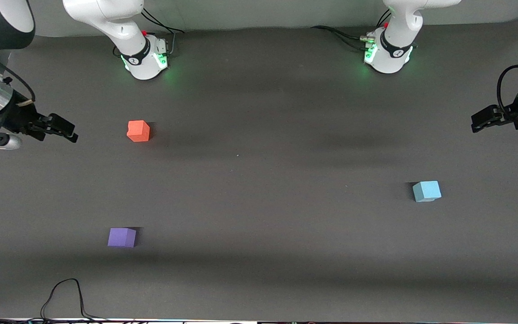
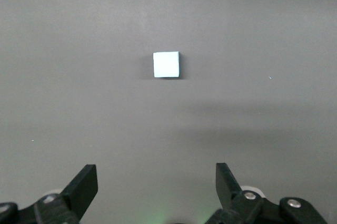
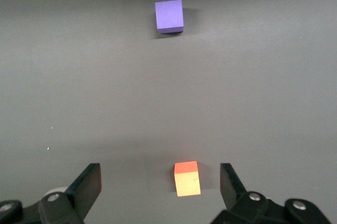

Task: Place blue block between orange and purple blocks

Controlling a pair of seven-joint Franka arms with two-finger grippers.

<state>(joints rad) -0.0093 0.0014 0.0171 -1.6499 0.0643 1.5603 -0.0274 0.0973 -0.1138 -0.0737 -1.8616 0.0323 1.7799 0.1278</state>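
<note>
The blue block point(image 1: 426, 191) sits on the table toward the left arm's end; it also shows in the left wrist view point(image 2: 166, 64). The orange block point(image 1: 138, 131) and the purple block point(image 1: 122, 237) sit apart toward the right arm's end, the purple one nearer the front camera. Both show in the right wrist view, orange point(image 3: 187, 178) and purple point(image 3: 169, 16). My left gripper point(image 1: 478, 122) point(image 2: 156, 181) is open and empty, raised over the table's left-arm end. My right gripper point(image 1: 65, 129) point(image 3: 159, 182) is open and empty, raised over the right-arm end beside the orange block.
The dark grey mat point(image 1: 259, 202) covers the table. The two arm bases point(image 1: 144, 58) point(image 1: 387, 54) stand along the edge farthest from the front camera. A black cable point(image 1: 63, 292) loops at the edge nearest that camera.
</note>
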